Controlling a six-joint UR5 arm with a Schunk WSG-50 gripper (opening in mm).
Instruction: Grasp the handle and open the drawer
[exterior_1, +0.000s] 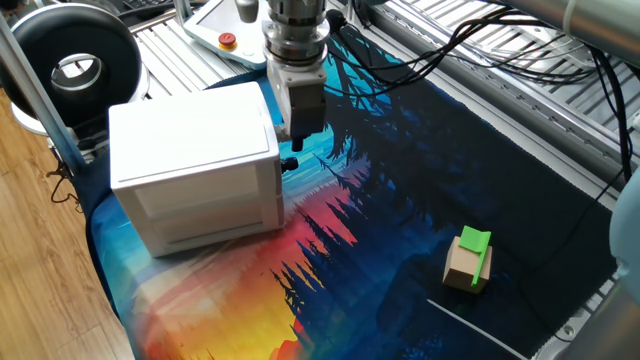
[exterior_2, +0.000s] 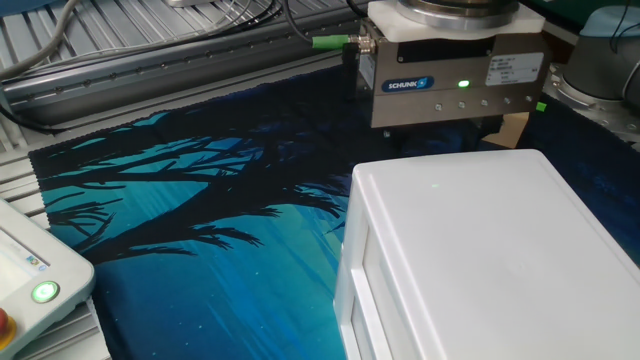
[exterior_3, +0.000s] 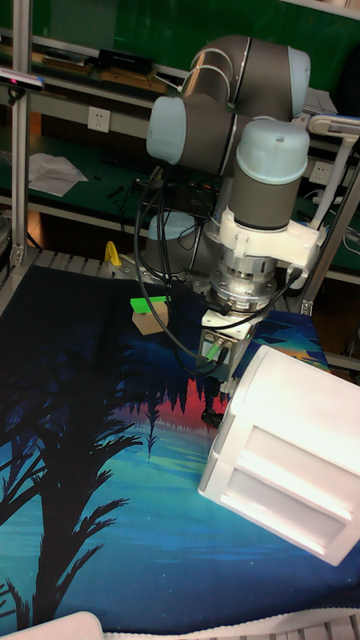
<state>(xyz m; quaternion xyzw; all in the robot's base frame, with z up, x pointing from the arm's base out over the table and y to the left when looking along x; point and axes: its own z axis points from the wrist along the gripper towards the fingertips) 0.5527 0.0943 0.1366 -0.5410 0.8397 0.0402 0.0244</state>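
A white box cabinet (exterior_1: 190, 150) stands at the left of the patterned mat. Its knob side faces my gripper (exterior_1: 297, 142), which hangs upright right against that side, near the upper edge. The handle is hidden behind the fingers, and of the drawer only a thin sliver of that side shows. Just below the fingertips a small black knob (exterior_1: 288, 162) sticks out. In the other fixed view the gripper body (exterior_2: 450, 85) rises behind the cabinet top (exterior_2: 470, 250), fingers hidden. The tall fixed view shows my gripper (exterior_3: 213, 392) at the cabinet's (exterior_3: 290, 420) corner. The jaw gap is not visible.
A wooden block with a green top (exterior_1: 469, 260) lies at the mat's right. A control pendant (exterior_1: 225, 30) and a black round device (exterior_1: 75, 60) sit behind the cabinet. Black cables (exterior_1: 470, 45) cross the aluminium rails at the back.
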